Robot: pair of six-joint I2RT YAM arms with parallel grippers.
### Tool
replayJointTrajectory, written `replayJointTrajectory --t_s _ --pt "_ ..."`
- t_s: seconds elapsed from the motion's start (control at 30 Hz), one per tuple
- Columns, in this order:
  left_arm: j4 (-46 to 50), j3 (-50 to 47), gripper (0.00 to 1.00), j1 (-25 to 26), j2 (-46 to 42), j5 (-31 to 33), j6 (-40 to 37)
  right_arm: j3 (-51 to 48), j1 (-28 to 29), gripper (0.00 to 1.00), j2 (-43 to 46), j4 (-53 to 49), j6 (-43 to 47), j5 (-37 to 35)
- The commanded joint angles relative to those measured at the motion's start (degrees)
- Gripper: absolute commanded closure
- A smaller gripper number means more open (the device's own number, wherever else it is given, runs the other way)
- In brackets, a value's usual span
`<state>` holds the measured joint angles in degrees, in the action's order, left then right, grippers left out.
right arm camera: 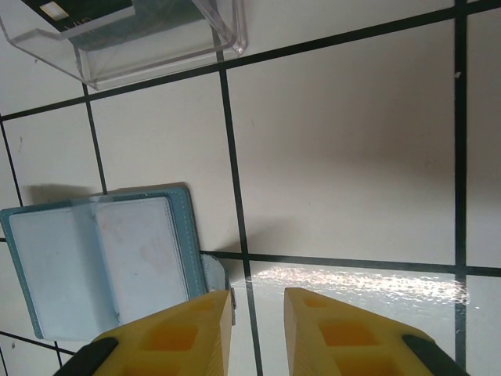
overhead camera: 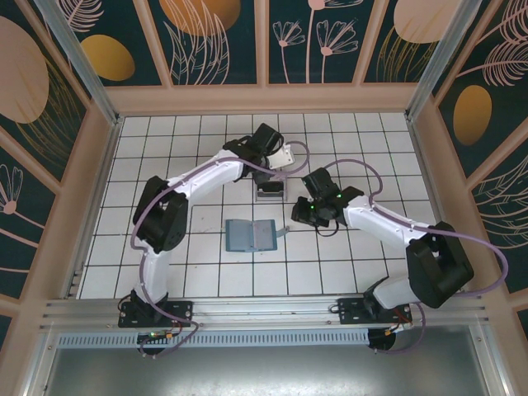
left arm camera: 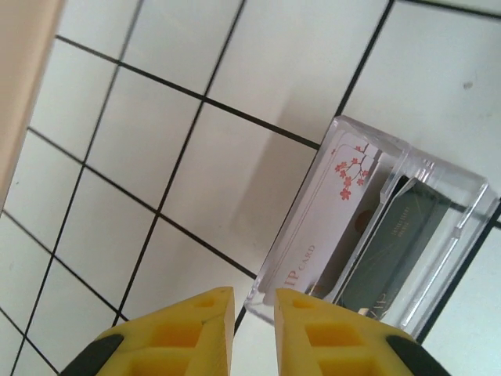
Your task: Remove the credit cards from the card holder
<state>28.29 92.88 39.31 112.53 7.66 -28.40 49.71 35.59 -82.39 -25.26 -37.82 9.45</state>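
Observation:
The teal card holder (overhead camera: 250, 235) lies open and flat near the table's middle, its pale inner pockets (right arm camera: 94, 258) facing up. Two credit cards stand on edge inside a clear plastic box (left arm camera: 438, 196): a whitish-pink one with blossoms (left arm camera: 329, 211) and a dark grey one (left arm camera: 399, 243). My left gripper (left arm camera: 254, 301) hovers well above the box's back-left corner, jaws a little apart with nothing between them. My right gripper (right arm camera: 258, 301) hangs over bare tile just right of the holder's clasp tab (right arm camera: 215, 274), also slightly open and holding nothing.
The clear box (overhead camera: 270, 194) sits one tile behind the holder, between the two grippers (overhead camera: 280, 165) (overhead camera: 305, 212). Wooden walls (overhead camera: 107, 165) enclose the white tiled floor on three sides. Open tiles lie to the left and front.

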Motion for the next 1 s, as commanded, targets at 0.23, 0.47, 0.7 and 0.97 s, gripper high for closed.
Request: replayJointTrajectory --t_s 0.23,0.47,0.7,0.97 --pt "-7.5 -9.0 0.76 0.1 -10.6 -3.5 22.0 0.6 2.4 0.75 -4.2 2.0 0.6 2.1" --pt "-12.2 -16.2 0.75 0.1 -17.1 -11.4 30.3 0.5 4.4 0.81 -5.5 2.1 0.0 2.3" --pt "-15.2 -22.8 0.76 0.1 -21.1 -16.8 39.2 -0.3 6.2 0.88 -5.4 2.0 -1.7 1.6" --pt "-17.5 -28.9 0.73 0.2 -24.0 -20.4 45.6 -1.0 9.2 0.93 -4.7 1.8 -4.7 0.5"
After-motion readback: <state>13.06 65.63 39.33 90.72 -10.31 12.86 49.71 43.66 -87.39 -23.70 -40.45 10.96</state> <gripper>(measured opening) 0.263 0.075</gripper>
